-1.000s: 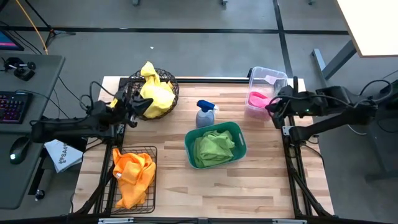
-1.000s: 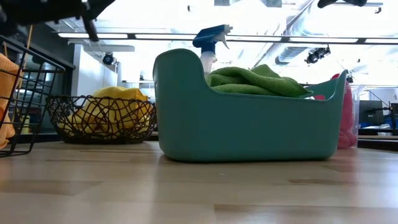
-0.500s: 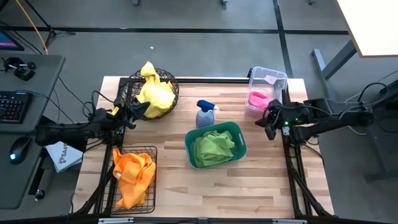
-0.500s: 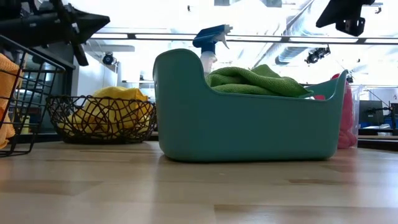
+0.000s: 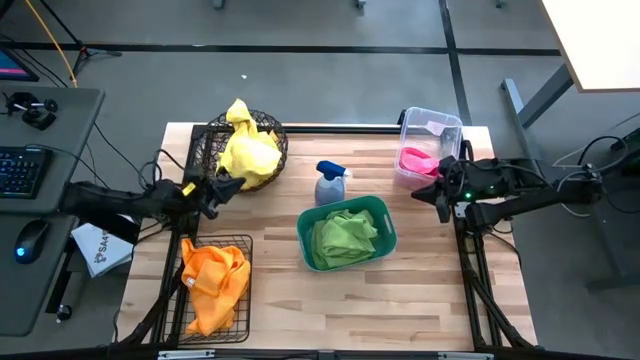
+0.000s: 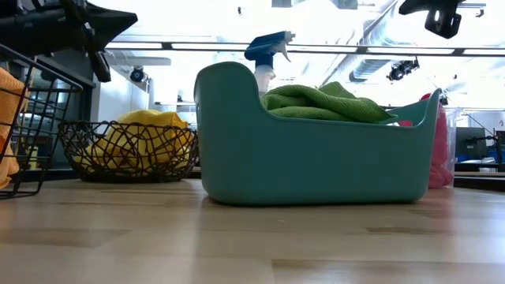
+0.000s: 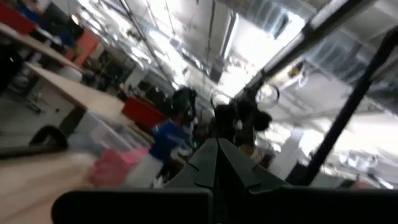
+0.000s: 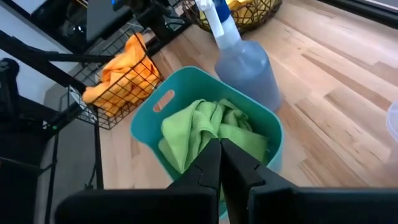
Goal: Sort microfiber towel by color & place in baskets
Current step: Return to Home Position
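Observation:
Yellow towels [image 5: 248,150] are heaped in the round wire basket [image 5: 270,128], orange ones [image 5: 212,280] in the rectangular black wire basket [image 5: 243,300], green ones [image 5: 345,235] in the teal tub [image 5: 385,215], and a pink one [image 5: 415,160] in the clear bin [image 5: 432,122]. My left gripper [image 5: 225,188] hovers shut between the round basket and the rectangular one; its wrist view shows the fingers closed [image 7: 217,162]. My right gripper [image 5: 440,195] hangs shut in the air just near of the clear bin, pointing toward the teal tub [image 8: 219,158].
A blue-grey spray bottle [image 5: 330,183] stands between the round basket and the teal tub. Bare wooden tabletop [image 5: 400,300] lies along the near edge and right of the tub. A desk with a keyboard and mouse stands off the table's left side.
My left gripper has drawn back from the round basket's rim toward the near-left and come lower. My right gripper has moved away from the clear bin toward the near edge, dipped, then risen slightly. No towel has moved.

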Robot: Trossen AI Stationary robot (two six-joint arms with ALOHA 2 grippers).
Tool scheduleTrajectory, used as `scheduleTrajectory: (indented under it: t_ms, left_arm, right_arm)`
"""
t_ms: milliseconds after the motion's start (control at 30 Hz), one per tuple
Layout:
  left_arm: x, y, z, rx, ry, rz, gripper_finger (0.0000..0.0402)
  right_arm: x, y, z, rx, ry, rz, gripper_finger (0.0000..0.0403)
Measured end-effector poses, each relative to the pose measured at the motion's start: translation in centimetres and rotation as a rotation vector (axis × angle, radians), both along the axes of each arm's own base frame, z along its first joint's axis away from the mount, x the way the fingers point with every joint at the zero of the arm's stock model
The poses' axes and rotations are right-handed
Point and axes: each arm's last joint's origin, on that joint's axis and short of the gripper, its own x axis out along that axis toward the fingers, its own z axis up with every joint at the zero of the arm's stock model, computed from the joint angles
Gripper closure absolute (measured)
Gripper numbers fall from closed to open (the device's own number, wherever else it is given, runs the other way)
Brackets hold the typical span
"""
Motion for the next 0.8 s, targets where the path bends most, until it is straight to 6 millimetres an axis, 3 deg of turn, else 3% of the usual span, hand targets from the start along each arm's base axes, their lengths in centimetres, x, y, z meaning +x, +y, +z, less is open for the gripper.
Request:
scheduleTrajectory:
  t_ms: [267,433,600,800]
  left_arm:
    - [0.3,-0.6,-0.5,0.037,0.075,-0.003,0.0401]
    - [0.3,-0.6,-0.5,0.052,0.071,-0.003,0.0401]
    - [0.3,-0.6,-0.5,0.040,0.068,-0.007,0.0401]
    - [0.3,-0.6,-0.5,0.040,0.070,-0.007,0.0401]
  right_arm:
    - [0.0,0.0,0.1,-0.052,-0.005,0.043,0.0403]
    - [-2.1,-0.2,-0.3,-0.027,-0.061,0.040,0.0403]
    - [-3.0,-0.2,-3.2,0.047,-0.294,0.082,0.0403]
    - [-1.2,0.2,-7.8,0.009,-0.583,0.167,0.0403]
